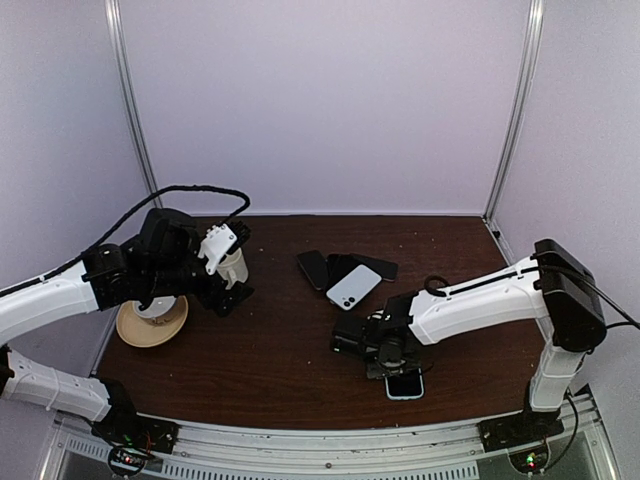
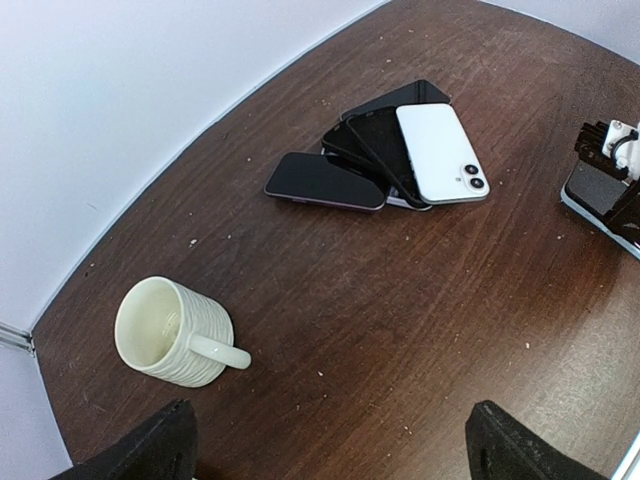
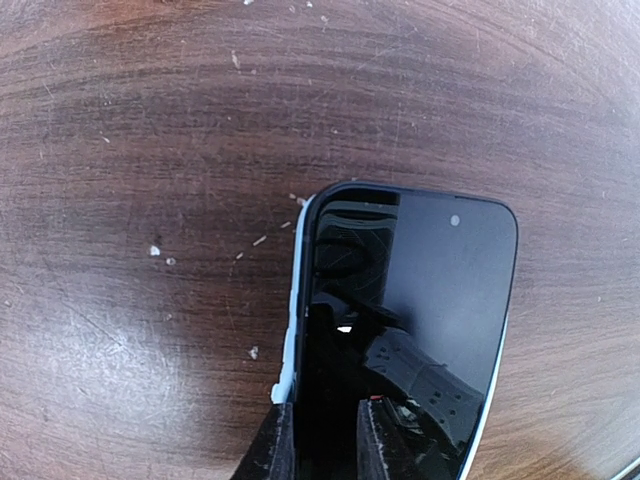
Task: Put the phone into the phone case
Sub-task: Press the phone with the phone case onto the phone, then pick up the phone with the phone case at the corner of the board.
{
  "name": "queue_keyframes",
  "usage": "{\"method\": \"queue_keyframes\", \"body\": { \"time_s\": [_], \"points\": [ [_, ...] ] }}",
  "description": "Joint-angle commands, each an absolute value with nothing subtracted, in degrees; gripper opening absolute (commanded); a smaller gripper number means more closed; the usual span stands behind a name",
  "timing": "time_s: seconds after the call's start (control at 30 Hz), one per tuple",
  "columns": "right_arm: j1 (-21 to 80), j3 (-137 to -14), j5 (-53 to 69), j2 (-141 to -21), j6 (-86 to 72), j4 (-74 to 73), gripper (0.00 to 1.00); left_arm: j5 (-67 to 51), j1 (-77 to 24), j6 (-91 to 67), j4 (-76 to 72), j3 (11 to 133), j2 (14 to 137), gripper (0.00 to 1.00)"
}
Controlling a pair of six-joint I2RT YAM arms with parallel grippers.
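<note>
The desk [image 1: 260, 340] shows the seating step apparently close to done. The right arm [image 1: 480, 295] reaches in from the right edge and bends low over the near edge, right of centre. The left arm [image 1: 60, 290] hangs raised over the left side.

Under the right arm the phone [image 3: 420, 290] lies screen up inside the phone case [image 3: 294, 300], whose pale rim shows along both long sides. The right fingers [image 3: 385, 440], drawn nearly together, bear on its lower end.

The next move likely calls for a firm press on any unseated corner. The left fingers [image 2: 160, 440] stand wide apart, holding nothing.
</note>
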State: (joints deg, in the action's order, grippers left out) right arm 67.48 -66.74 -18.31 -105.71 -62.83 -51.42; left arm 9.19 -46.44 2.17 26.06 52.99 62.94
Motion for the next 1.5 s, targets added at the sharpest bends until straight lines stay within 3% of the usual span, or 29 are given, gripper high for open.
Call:
{"method": "queue_keyframes", "body": {
  "time_s": [0.0,0.17,0.4,0.47,0.53,0.57,0.6,0.87,1.47],
  "points": [
    [67.06,-60.39,-15.12,-107.57,-62.79,-50.53,0.18,9.02,-45.96,3.09,23.49,52.73,61.9,0.98],
    [66.97,-54.69,-10.82,-104.19,-65.36,-42.6,0.16,9.02,-45.92,3.08,23.55,52.73,61.64,0.97],
    [66.98,-60.24,-12.53,-101.52,-62.39,-49.84,0.22,9.15,-45.94,3.1,23.51,52.8,61.55,0.98],
    [66.95,-63.35,-15.13,-99.81,-61.07,-54.64,0.37,8.89,-45.94,3.09,23.48,52.82,61.51,0.98],
    [66.68,-65.56,-16.81,-98.3,-60.3,-59.16,0.67,8.72,-45.97,3.02,23.51,52.82,61.36,0.97],
    [66.56,-66.02,-17.1,-97.51,-60.14,-60.65,0.87,8.55,-45.92,3.06,23.54,52.82,61.35,0.98],
    [66.41,-65.89,-16.86,-96.62,-60.12,-61.33,0.98,8.45,-45.94,3.02,23.5,52.82,61.28,0.97],
    [63.46,-55.22,-4.86,-90.72,-60.03,-46.58,1.0,8.45,-45.96,3.12,23.54,52.82,61.33,0.97],
    [62.4,-52.63,-1.2,-94.31,-59.2,-41.07,1.0,8.3,-45.96,3.3,23.61,52.73,61.49,0.98]
  ]
}}
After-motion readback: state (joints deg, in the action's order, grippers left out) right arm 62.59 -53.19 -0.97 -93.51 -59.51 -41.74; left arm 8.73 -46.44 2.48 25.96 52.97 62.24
